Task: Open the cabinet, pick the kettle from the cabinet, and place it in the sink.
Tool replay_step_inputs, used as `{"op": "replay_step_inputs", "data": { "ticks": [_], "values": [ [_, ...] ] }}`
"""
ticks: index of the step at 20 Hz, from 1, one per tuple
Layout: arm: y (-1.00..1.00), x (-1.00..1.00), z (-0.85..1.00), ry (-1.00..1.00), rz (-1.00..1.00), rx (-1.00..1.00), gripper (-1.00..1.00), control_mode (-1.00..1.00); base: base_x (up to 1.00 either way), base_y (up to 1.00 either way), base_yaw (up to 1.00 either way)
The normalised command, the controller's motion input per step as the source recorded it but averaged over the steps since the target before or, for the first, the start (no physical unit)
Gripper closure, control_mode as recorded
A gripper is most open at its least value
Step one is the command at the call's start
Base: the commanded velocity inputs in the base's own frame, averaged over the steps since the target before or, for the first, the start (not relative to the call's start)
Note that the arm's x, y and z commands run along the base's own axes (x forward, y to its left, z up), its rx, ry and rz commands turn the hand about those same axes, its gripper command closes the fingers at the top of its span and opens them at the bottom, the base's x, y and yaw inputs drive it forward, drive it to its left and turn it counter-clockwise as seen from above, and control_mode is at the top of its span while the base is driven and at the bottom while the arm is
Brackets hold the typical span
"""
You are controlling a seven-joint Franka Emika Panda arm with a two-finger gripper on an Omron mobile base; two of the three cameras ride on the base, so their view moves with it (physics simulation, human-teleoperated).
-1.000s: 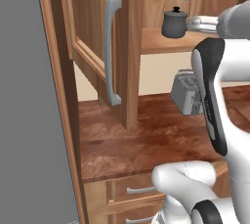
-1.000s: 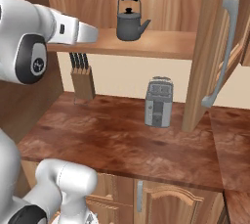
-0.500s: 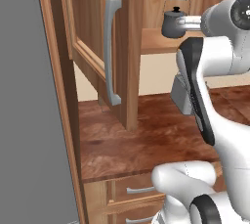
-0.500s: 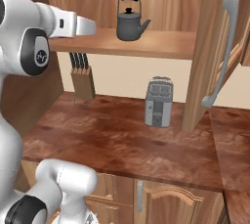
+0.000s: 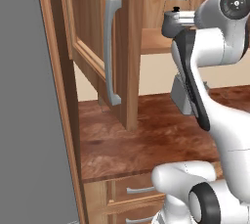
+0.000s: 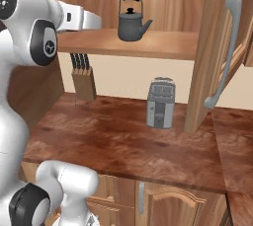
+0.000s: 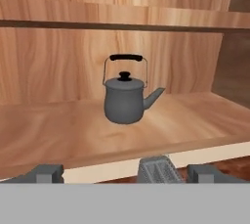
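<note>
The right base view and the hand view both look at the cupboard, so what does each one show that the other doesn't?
Right base view alone: a knife block on the countertop, the open cabinet door with its long grey handle, the lower drawers, and the robot's white arm.

Hand view alone: the jaws' two dark fingertips standing wide apart, and an upper shelf.

Both: the kettle upright on the wooden shelf, spout to the right, and the toaster below.

Base views flanking the arm, hand view level and near, all sharing the kettle (image 7: 125,101) shelf.
</note>
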Motion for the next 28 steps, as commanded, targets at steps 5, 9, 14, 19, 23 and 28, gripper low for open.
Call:
{"op": "replay_step_inputs", "data": {
  "ticks": [5,9,14,19,23,28],
  "values": [
    [0.0,0.29,0.03,0.0,0.0,0.0,-1.0,-1.0,0.0,0.0,0.0],
    [-0.02,0.33,0.0,0.0,0.0,0.0,-1.0,-1.0,0.0,0.0,0.0],
    [0.0,0.33,0.0,0.0,0.0,0.0,-1.0,-1.0,0.0,0.0,0.0],
    [0.0,0.24,0.0,0.0,0.0,0.0,-1.0,-1.0,0.0,0.0,0.0],
    [0.0,0.27,0.0,0.0,0.0,0.0,-1.0,-1.0,0.0,0.0,0.0],
    [0.0,0.26,0.0,0.0,0.0,0.0,-1.0,-1.0,0.0,0.0,0.0]
  ]
}}
